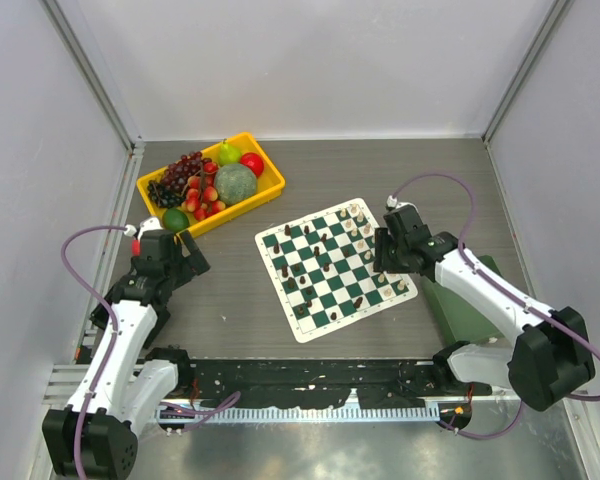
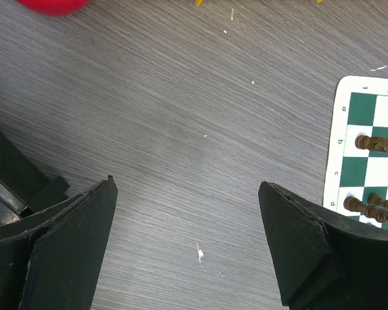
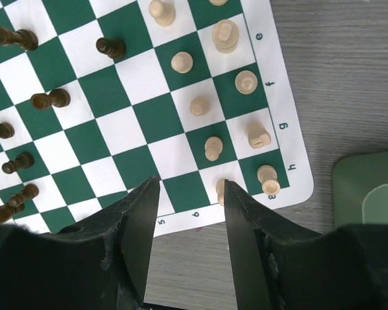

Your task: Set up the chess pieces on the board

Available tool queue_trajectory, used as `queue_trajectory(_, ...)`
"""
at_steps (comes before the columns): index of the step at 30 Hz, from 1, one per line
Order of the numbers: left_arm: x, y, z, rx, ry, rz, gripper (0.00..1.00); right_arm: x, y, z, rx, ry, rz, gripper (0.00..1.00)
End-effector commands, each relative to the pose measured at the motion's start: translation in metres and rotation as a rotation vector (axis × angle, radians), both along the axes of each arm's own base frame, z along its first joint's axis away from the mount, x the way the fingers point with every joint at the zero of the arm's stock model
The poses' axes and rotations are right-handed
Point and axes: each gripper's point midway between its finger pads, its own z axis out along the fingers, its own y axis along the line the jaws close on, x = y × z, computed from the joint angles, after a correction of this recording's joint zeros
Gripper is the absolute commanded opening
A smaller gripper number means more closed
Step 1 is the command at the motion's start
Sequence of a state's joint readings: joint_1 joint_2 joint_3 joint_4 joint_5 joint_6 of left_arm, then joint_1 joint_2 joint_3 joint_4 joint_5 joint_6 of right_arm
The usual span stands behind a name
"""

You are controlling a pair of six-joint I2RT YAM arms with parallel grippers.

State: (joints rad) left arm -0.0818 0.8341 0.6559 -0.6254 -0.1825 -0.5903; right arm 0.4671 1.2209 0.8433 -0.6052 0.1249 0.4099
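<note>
— Table (image 1: 230,300), grey wood-grain: what lay on it?
— Board (image 3: 158,116), chess pieces (image 3: 200,105) standing on it.
— And the rest?
— I logged left gripper (image 2: 187,245) wide beside the board; right gripper (image 3: 191,213) narrowly parted, empty, over its edge.

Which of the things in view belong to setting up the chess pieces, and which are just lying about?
Belong to the job:
- the board
- the cream chess pieces standing on it
- the dark chess pieces standing on it

Just lying about:
- the yellow bin at the far left
- the fruit in that bin
- the green tray to the right of the board
</note>
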Motion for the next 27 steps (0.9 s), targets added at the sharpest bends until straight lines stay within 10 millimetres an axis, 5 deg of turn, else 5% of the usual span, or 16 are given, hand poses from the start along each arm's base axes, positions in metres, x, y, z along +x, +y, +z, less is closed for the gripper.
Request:
queue_trajectory(1,0.009,0.006,0.016,0.031,-0.05,0.005,0.99,0.017,0.015,0.017,0.047,-0.047,0.039,0.51)
queue_trajectory(12,0.013,0.003,0.017,0.018,-0.042,-0.003,0.99,0.039,0.042,0.037,0.084,-0.096,0.087,0.54)
queue_trajectory(21,0.014,0.003,0.025,0.018,-0.054,-0.002,0.99,0.051,0.045,0.076,0.084,-0.254,0.096,0.62)
queue_trajectory(25,0.012,0.004,0.03,0.017,-0.081,0.004,0.99,0.059,0.031,0.106,0.047,-0.359,0.056,0.72)
queue_trajectory(27,0.012,0.003,0.031,0.013,-0.091,0.001,0.99,0.061,0.021,0.119,0.023,-0.408,0.013,0.86)
